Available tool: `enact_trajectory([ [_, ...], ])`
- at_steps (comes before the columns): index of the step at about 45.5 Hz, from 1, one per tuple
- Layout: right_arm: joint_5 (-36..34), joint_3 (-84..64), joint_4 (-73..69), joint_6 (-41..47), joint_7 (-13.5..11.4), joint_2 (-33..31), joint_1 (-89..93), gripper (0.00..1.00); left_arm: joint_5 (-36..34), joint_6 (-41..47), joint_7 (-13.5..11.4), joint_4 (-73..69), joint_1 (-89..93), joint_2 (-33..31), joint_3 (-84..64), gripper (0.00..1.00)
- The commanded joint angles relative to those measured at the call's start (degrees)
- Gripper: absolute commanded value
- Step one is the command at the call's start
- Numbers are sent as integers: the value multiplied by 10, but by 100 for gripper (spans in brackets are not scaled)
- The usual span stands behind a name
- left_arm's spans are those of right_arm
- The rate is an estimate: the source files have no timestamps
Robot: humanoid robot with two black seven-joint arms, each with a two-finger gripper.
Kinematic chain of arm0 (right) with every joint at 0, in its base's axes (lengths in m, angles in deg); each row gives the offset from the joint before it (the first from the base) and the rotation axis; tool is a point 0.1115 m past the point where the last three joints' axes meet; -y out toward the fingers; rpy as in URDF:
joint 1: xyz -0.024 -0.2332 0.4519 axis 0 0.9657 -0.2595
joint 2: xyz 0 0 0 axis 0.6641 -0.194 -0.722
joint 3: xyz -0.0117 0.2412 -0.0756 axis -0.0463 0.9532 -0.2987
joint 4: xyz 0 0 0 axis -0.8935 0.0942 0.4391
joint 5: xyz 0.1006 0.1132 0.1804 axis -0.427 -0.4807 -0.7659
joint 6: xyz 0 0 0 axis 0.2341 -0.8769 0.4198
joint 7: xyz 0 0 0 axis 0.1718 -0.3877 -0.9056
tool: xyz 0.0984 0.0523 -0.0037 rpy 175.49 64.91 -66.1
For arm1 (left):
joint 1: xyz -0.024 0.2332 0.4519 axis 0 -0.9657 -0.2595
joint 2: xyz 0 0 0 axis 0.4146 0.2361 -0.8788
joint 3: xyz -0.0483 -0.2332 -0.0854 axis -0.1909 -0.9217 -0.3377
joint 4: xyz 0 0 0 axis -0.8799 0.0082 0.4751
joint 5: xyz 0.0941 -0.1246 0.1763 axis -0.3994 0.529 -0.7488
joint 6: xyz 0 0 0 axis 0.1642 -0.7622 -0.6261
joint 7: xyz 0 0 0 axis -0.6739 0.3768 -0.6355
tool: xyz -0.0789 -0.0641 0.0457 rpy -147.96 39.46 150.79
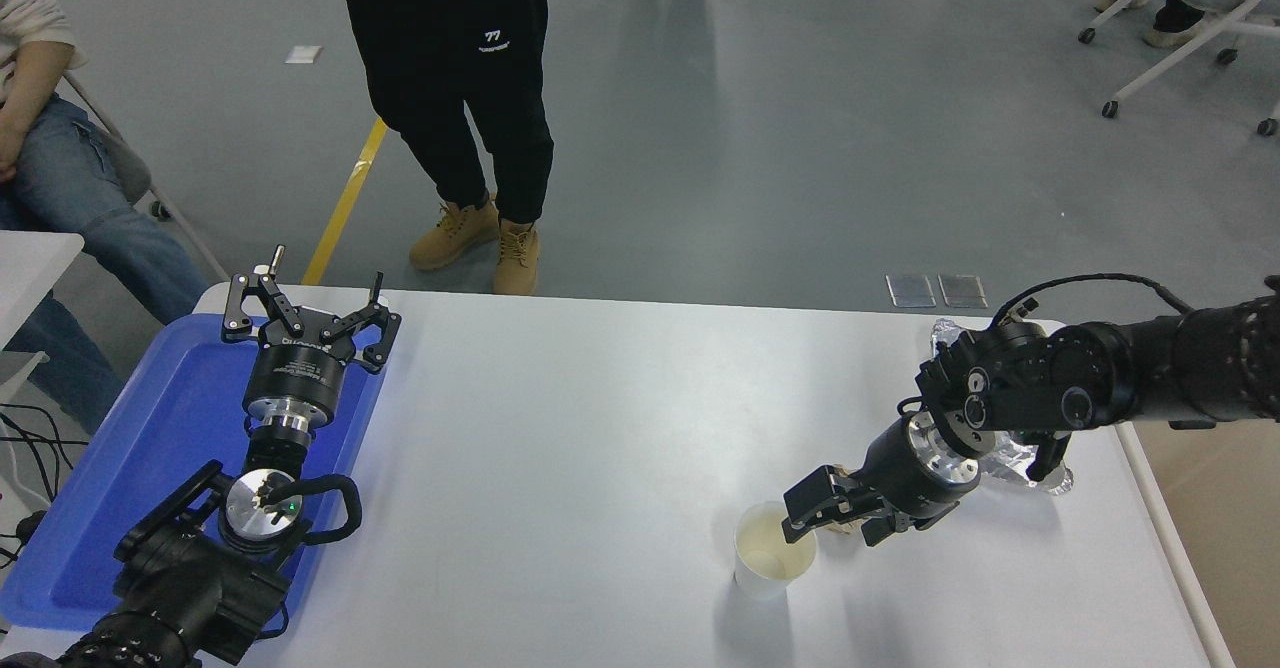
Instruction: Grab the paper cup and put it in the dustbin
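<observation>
The paper cup (768, 551) stands upright on the white table (600, 428), front centre-right, cream inside showing. My right gripper (838, 520) is open and low at the cup's right rim; its left finger (806, 508) overlaps the rim's edge, and nothing is held. The dustbin (1166, 540) shows as an off-white rim and beige inside at the right edge, beyond the table. My left gripper (305, 310) is open and parked over the blue tray at the left.
A crumpled brown paper ball is almost fully hidden behind my right gripper. A crinkled foil tray (1010, 456) lies under my right forearm. The blue tray (170, 418) is at the left. A person (450, 78) stands beyond the far edge; another sits at far left.
</observation>
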Motion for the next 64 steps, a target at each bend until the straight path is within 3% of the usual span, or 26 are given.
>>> enact_trajectory([
  [1,8,12,27,-8,0,8,29,98,0,0,0,0,0,0,0,100],
  [7,10,12,28,-11,0,8,31,83,0,0,0,0,0,0,0,100],
  [14,11,11,29,-12,1,9,33,38,0,0,0,0,0,0,0,100],
  [17,18,11,29,-12,1,9,33,25,0,0,0,0,0,0,0,100],
  [20,22,11,29,-12,4,9,33,0,0,0,0,0,0,0,0,100],
  [45,18,-15,18,9,5,-7,4,0,0,0,1,0,0,0,0,100],
  [64,-26,-93,-85,65,4,-35,-194,0,-1,-1,2,0,-2,0,0,100],
])
